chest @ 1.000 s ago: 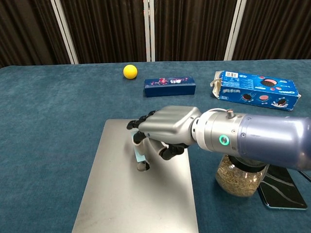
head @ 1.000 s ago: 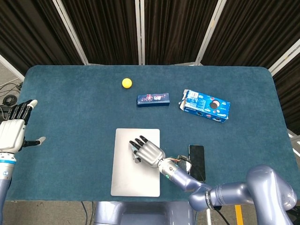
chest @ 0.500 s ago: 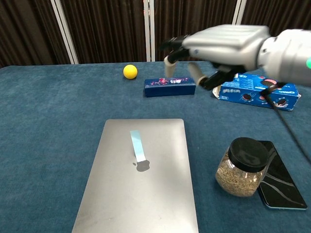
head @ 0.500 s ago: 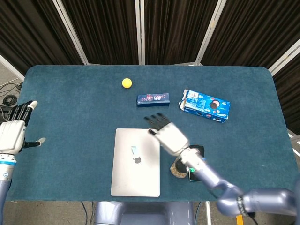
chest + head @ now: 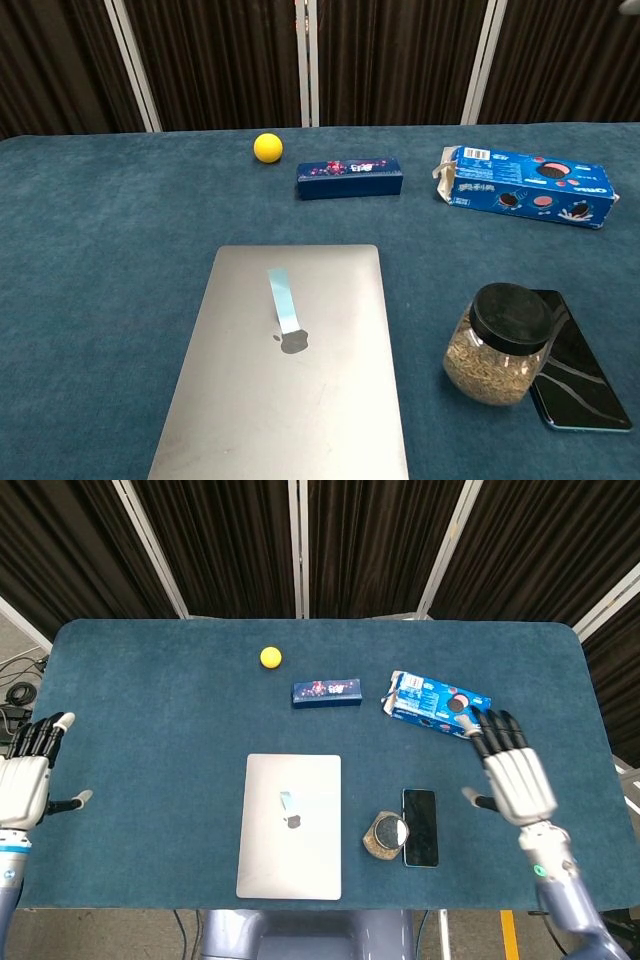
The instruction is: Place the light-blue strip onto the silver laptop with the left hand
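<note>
Laptop first: the silver laptop lies closed and flat on the blue-covered desk, near the front edge, and the light-blue strip rests on its lid, running from the upper middle of the lid down to just above the logo, slightly slanted. In the head view the same strip shows as a small pale mark at the centre of the laptop. Neither hand touches it. The left hand hovers at the far left edge of the desk, fingers straight and spread, thumb out to the side, holding nothing. The right hand is out on the right side of the desk, just in front of the cookie box, also flat with fingers apart and empty; the chest view shows neither hand. To the right of the laptop stands a glass jar with a black lid, filled with something grainy, touching or just overlapping a dark phone that lies flat beside it. Further back sit a dark-blue slim box, a yellow ball to its left, and the opened blue cookie box to its right.
</note>
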You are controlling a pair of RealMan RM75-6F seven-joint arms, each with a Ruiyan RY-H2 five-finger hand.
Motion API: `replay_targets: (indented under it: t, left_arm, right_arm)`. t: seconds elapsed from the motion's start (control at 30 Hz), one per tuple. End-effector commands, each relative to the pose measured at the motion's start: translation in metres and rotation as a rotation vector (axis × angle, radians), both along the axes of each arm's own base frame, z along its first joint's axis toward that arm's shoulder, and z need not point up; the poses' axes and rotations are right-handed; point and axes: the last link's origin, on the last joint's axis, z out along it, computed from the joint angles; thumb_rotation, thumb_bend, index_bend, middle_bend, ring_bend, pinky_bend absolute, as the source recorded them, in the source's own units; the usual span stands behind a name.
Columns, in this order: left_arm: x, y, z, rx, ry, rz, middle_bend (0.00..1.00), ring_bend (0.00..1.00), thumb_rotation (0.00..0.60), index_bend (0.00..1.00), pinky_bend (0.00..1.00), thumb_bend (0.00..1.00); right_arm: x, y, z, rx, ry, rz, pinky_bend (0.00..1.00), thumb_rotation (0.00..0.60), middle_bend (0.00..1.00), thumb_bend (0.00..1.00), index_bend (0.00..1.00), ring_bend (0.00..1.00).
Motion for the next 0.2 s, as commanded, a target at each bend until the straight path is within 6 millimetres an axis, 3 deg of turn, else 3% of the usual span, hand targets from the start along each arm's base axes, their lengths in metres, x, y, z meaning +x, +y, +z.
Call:
replay_targets:
  t: [0.03, 0.2]
  left_arm:
    - [-0.006, -0.007, -0.001, 0.002, 0.012, 0.010, 0.00, 0.00, 0.600, 0.00, 0.00, 0.00]
    - [-0.013, -0.020, 0.001, 0.020, 0.015, 0.019, 0.00, 0.00, 0.600, 0.00, 0.00, 0.00]
  right_arm:
    - [-0.026, 0.020, 0.007, -0.041, -0.012, -0.050, 0.00, 0.600, 0.00, 0.00, 0.00, 0.00]
    - [-0.049, 0.043, 0.004, -0.056, -0.040, -0.098, 0.00, 0.600, 0.00, 0.00, 0.00, 0.00]
